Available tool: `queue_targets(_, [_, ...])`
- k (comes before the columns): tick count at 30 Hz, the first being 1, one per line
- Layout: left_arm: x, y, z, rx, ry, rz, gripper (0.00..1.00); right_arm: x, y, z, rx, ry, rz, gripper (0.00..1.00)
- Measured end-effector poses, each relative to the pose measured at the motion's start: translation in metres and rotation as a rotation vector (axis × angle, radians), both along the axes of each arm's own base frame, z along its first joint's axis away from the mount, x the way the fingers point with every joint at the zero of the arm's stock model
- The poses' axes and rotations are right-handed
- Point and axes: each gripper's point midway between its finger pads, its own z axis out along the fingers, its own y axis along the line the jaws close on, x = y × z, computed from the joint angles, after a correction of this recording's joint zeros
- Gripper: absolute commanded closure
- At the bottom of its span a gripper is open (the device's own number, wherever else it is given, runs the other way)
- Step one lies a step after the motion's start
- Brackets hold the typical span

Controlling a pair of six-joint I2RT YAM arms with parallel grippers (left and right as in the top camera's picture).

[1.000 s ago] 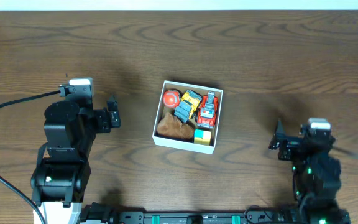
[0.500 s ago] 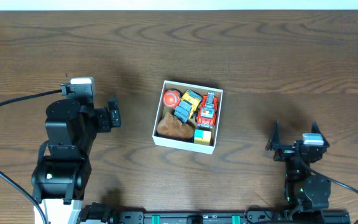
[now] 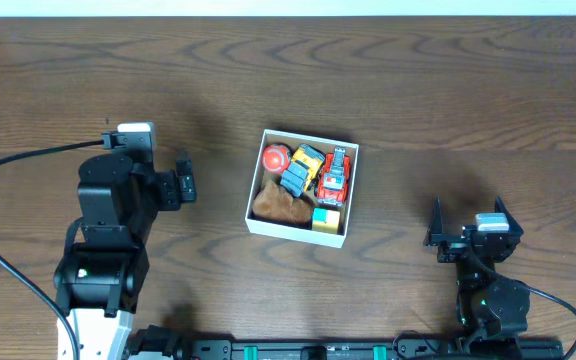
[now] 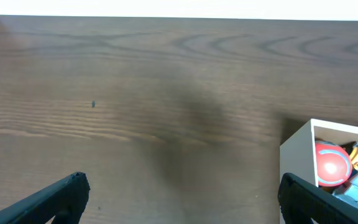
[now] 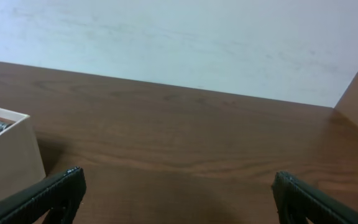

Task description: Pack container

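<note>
The container is a small square white-walled box in the middle of the table. It holds a red round toy, a yellow-and-blue toy car, a red toy truck, a brown plush toy and a yellow block. My left gripper is open and empty, left of the box. Its wrist view shows the box's corner and the red toy at the right. My right gripper is open and empty, right of the box. Its wrist view shows a box wall at the left.
The brown wooden table runs to a pale wall at the back. A black cable leads from the left arm off the left edge. A rail with arm bases lies along the front edge.
My right arm has barely moved, its gripper turning a little and staying open. My left arm has barely moved. The toys in the box have not moved.
</note>
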Motion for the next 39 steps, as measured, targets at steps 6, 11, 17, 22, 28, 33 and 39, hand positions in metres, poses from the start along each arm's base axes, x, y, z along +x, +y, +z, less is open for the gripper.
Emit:
queue_targets(6, [0.002, 0.000, -0.005, 0.001, 0.016, 0.000, 0.02, 0.000, 0.000, 0.000, -0.002, 0.000, 0.002, 0.01])
queue_targets(11, [0.003, 0.000, -0.007, 0.001, 0.025, 0.000, 0.02, 0.000, 0.001, 0.000, -0.002, 0.000, 0.003, 0.01])
queue_targets(17, [0.003, -0.001, -0.008, 0.002, 0.027, -0.001, 0.02, 0.000, 0.001, 0.000, -0.002, 0.000, 0.003, 0.01])
queue_targets(22, [-0.004, -0.003, -0.004, 0.001, 0.019, -0.011, 0.02, 0.000, 0.001, 0.000, -0.002, 0.000, 0.003, 0.01])
queue_targets(28, [-0.028, -0.002, 0.005, -0.001, -0.026, -0.011, 0.02, 0.000, 0.001, 0.000, -0.002, 0.000, 0.004, 0.01])
queue_targets(33, [-0.050, 0.000, -0.011, -0.006, -0.126, -0.011, 0.02, 0.000, 0.001, 0.000, -0.002, 0.000, 0.004, 0.01])
queue_targets(39, [-0.048, 0.000, -0.038, -0.016, -0.283, -0.011, 0.02, 0.000, 0.001, 0.000, -0.003, 0.001, 0.004, 0.01])
